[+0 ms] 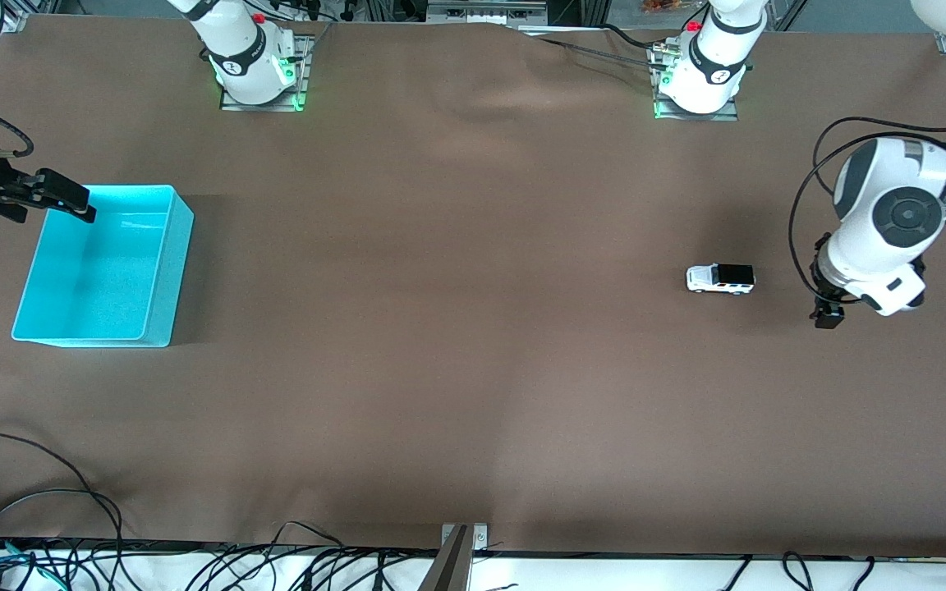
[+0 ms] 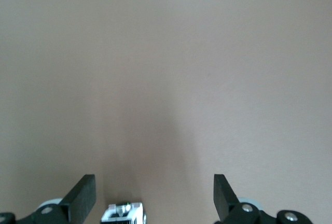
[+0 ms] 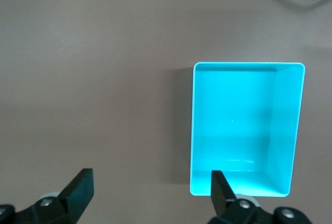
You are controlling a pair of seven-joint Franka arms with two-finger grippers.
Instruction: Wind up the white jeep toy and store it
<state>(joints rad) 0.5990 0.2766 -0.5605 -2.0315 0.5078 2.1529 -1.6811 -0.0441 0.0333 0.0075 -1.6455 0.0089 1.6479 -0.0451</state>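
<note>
Your left gripper [image 1: 828, 316] (jaws wide, empty) sits right of the white jeep toy [image 1: 720, 279]; a careless approach could shove it away.

jeep toy [image 1: 720, 279] on table [image 1: 456, 369] toward left arm's end, bin [image 1: 103, 267] toward right arm's

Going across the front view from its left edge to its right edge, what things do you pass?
Right gripper → open turquoise plastic bin → small white jeep toy with black roof → left gripper.
</note>
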